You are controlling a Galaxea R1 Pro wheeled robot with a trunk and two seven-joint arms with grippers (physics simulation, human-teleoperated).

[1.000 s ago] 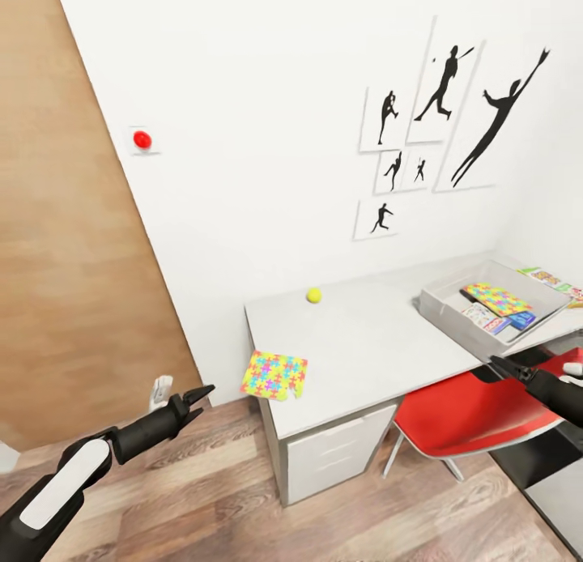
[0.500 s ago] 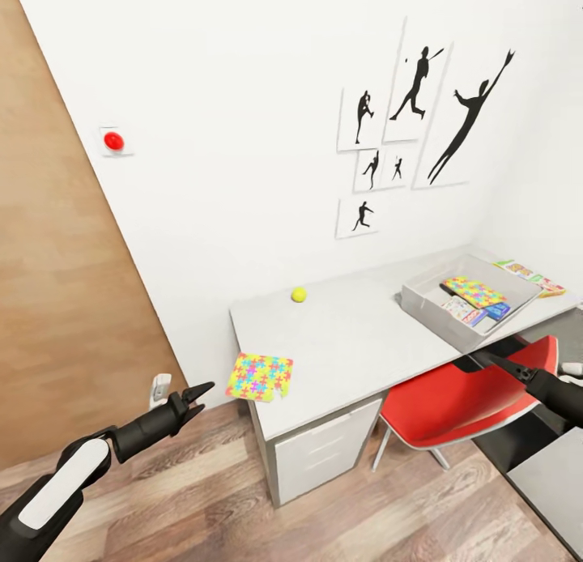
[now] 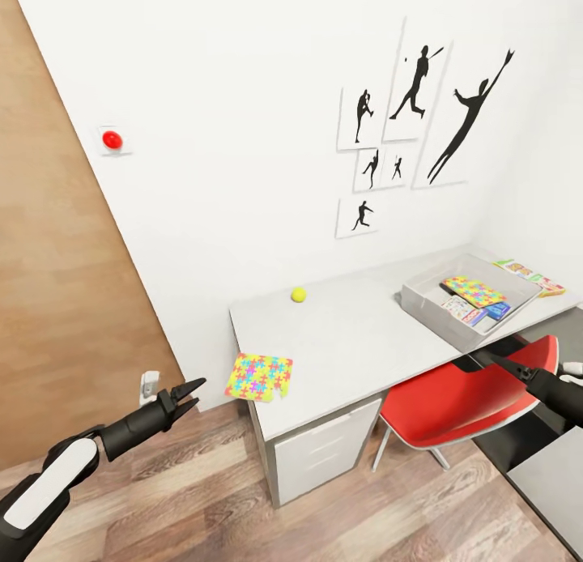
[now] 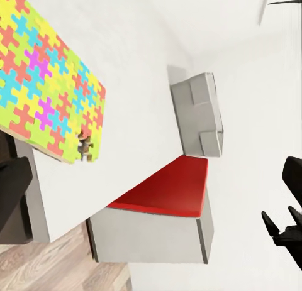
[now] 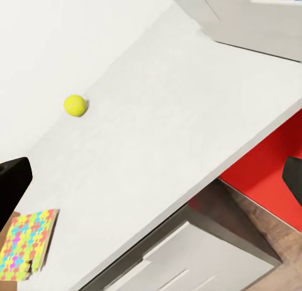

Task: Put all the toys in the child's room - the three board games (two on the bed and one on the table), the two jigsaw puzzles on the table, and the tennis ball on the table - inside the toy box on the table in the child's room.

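Pale grey, the table (image 3: 356, 343) runs along the white wall in the head view, its long axis going from near left to far right. One jigsaw puzzle (image 3: 259, 376) lies flat on the near left corner, a jagged edge hanging just past the table's side. The tennis ball (image 3: 299, 294) sits alone near the wall. At the far right, the toy box (image 3: 421, 303) has its long side angled toward the wall; inside lie a second jigsaw sheet (image 3: 474, 291) and printed game boxes (image 3: 478, 312), whose writing is too small to read. Another printed box (image 3: 530, 274) lies on the table beyond it. A red chair (image 3: 461, 400) stands under the table edge. The left gripper (image 3: 188, 392) hangs over the wooden floor, fingers wide open and empty; for the right gripper (image 3: 495, 364) I cannot tell.

The left wrist view shows the puzzle (image 4: 44, 83), the toy box (image 4: 198, 115) and the red seat (image 4: 167, 193).

The right wrist view shows the ball (image 5: 75, 105), well apart from the puzzle (image 5: 25, 244) and the toy box (image 5: 251, 21).
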